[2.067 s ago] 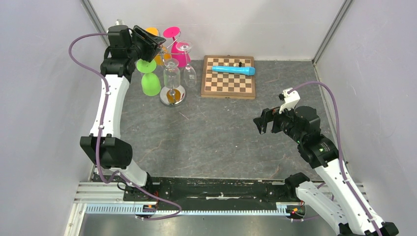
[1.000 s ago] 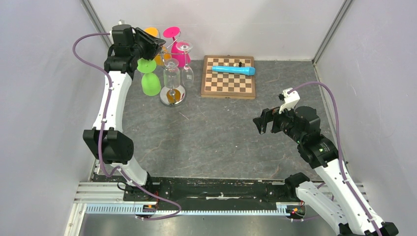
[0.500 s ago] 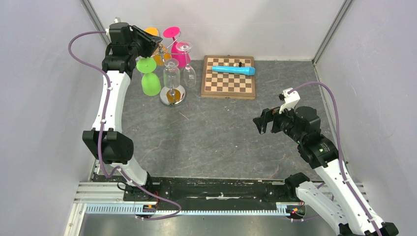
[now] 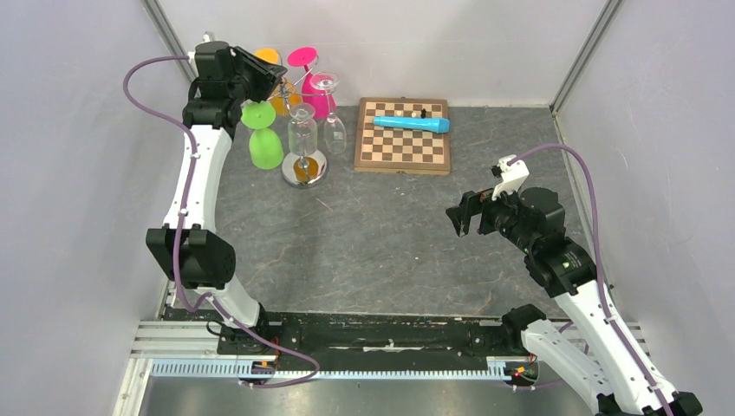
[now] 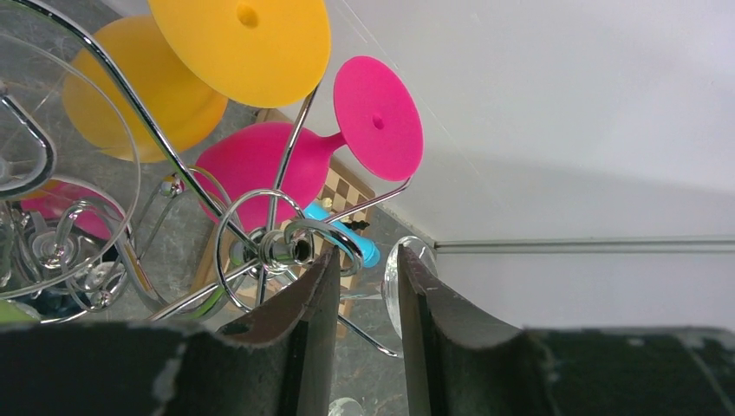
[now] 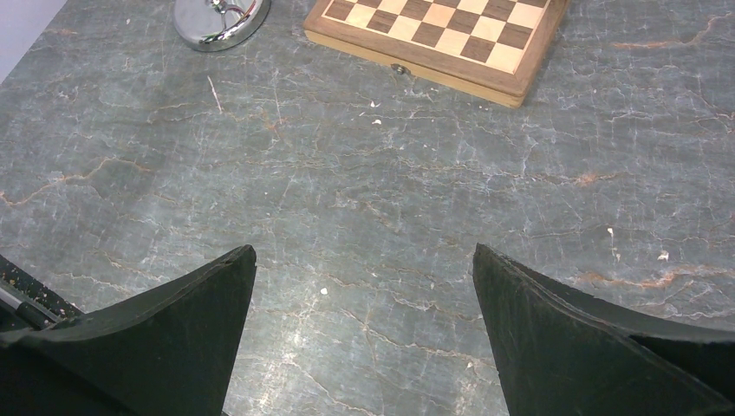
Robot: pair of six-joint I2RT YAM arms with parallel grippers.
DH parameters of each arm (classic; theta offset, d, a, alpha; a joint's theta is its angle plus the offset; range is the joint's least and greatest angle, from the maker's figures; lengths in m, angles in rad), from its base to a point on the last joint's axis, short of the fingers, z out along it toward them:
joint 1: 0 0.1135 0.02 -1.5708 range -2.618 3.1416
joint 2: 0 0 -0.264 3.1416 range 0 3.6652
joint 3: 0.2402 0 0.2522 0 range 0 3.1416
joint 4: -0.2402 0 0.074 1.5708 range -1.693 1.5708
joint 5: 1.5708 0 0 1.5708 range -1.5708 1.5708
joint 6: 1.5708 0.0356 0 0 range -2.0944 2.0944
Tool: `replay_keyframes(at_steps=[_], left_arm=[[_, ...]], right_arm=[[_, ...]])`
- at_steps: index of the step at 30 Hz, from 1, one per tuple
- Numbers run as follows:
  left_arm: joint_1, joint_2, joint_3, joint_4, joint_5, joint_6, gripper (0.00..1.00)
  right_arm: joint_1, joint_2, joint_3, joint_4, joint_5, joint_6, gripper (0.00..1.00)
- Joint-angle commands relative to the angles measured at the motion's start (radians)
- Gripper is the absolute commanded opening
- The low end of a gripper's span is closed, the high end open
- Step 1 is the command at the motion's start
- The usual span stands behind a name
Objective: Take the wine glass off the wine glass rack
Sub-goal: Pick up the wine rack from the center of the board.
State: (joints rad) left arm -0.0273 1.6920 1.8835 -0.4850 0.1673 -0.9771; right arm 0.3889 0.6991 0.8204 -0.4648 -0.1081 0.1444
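Observation:
The chrome wine glass rack [image 4: 304,169] stands at the far left with several glasses hung upside down from it: orange [image 4: 269,57], pink [image 4: 303,58], green [image 4: 266,147] and clear [image 4: 302,130]. My left gripper [image 4: 270,83] is up at the rack's top. In the left wrist view its jaws [image 5: 367,256] stand a narrow gap apart beside the rack's hub [image 5: 277,247], with a curled wire arm and a clear glass foot [image 5: 393,279] just past the tips and nothing held. The orange foot [image 5: 240,43] and pink foot [image 5: 378,117] hang beyond. My right gripper [image 4: 464,217] is open and empty over the table [image 6: 364,251].
A wooden chessboard [image 4: 403,134] with a blue tube [image 4: 413,124] on it lies right of the rack, and its corner shows in the right wrist view [image 6: 433,35]. White walls close in at the back and both sides. The rack's base also shows in the right wrist view [image 6: 217,17].
My left arm has shifted slightly back at the rack's top, and the gripper stays by the hub. The right arm has not moved.

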Motion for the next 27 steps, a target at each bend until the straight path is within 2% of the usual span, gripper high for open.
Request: replay_keyframes(at_steps=[1, 8, 16, 27], left_arm=[[0.007, 0.008, -0.027, 0.075, 0.017, -0.007, 0.36], [0.007, 0.011, -0.056, 0.105, 0.021, -0.024, 0.35], [0.006, 0.010, -0.101, 0.163, 0.035, -0.055, 0.28], [0.007, -0.029, -0.270, 0.403, 0.073, -0.143, 0.23]], right_arm=[[0.002, -0.011, -0.009, 0.040, 0.001, -0.012, 0.98], [0.002, -0.016, -0.012, 0.040, 0.003, -0.013, 0.98], [0.002, -0.019, -0.015, 0.040, 0.003, -0.015, 0.98], [0.003, -0.017, -0.009, 0.040, -0.002, -0.016, 0.98]])
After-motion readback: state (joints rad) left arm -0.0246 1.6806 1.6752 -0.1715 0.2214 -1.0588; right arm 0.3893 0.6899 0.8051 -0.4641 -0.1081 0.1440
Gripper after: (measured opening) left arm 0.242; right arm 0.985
